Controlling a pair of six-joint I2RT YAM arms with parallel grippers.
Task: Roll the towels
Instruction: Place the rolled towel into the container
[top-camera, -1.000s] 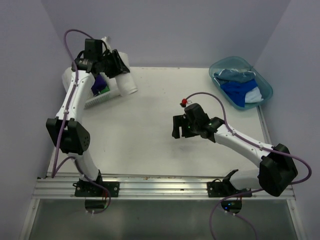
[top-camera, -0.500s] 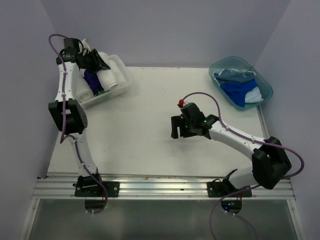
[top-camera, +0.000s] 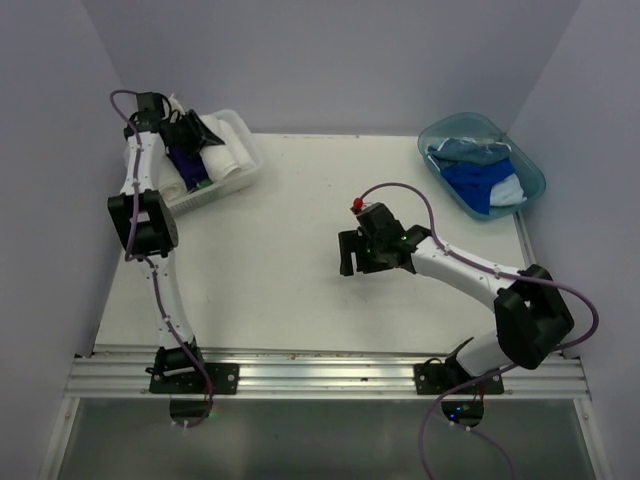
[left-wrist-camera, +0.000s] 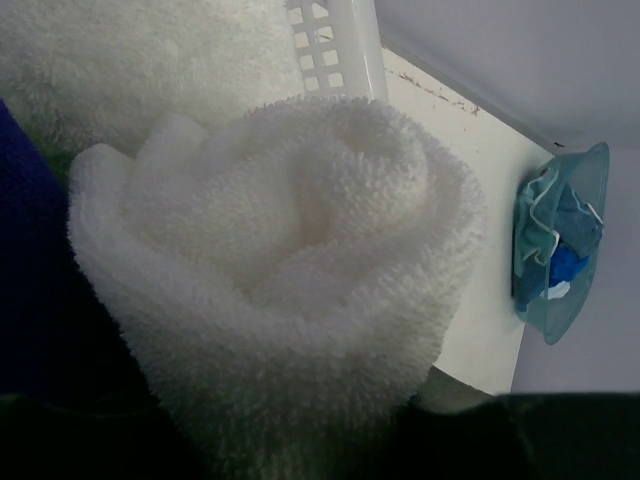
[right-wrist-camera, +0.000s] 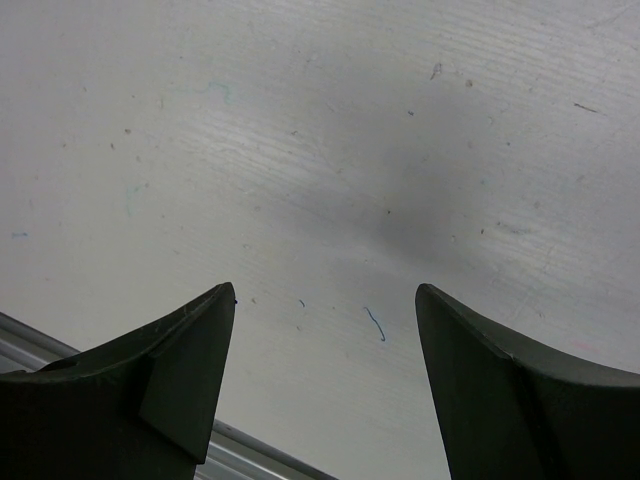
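The left gripper (top-camera: 190, 131) is at the white lattice basket (top-camera: 250, 165) on the far left of the tabletop (top-camera: 290, 210). It is clamped on a rolled white towel (left-wrist-camera: 290, 260) (a purple towel (top-camera: 186, 160) lies just beside it). The right gripper (right-wrist-camera: 325, 295) hovers over mid-tabletop, its fingers wide apart. Unrolled blue towels (top-camera: 480, 183) lie in the teal tub (top-camera: 470, 118) at far right.
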